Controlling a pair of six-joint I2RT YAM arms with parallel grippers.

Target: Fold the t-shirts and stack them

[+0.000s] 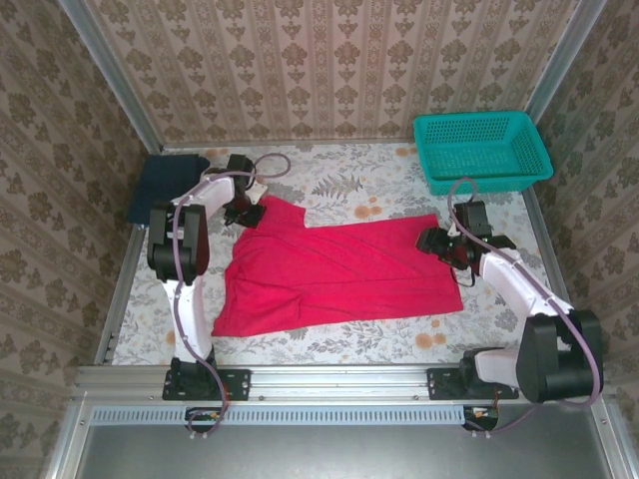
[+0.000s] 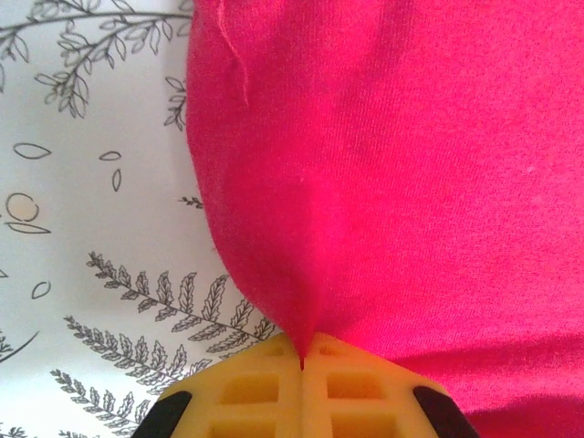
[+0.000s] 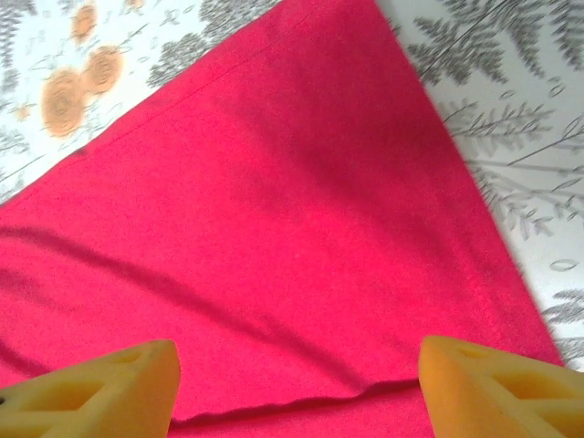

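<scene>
- Two white arms are mounted at the near edge of the table (image 1: 329, 344). Its cover is pale and printed with grey fern leaves and orange blossoms.
- One red t-shirt (image 1: 339, 274) lies spread in the middle of the table, between the two arms. Its long axis runs left to right, the right end sitting slightly farther back than the left.
- It is a soft, fine-ribbed knit, mostly flat with a few shallow creases. A straight stitched hem forms its right end. The left end is wider and uneven, with one flap spreading toward the near left and a corner reaching toward the far left.
- The right gripper (image 1: 442, 242) hangs over the hem end of the shirt. In the right wrist view its two yellow fingers (image 3: 100, 392) stand wide apart above the cloth with nothing between them.
- The left gripper (image 1: 243, 212) is at the shirt's far-left corner. In the left wrist view its yellow pads (image 2: 255, 392) are pressed together, with a pulled-up peak of the red cloth pinched between them.
- Farther back, one folded navy t-shirt (image 1: 168, 185) lies in the far-left corner, well apart from the red one.
- One teal plastic mesh basket (image 1: 482, 150), rectangular, sits at the far right against the patterned walls (image 1: 329, 70).
</scene>
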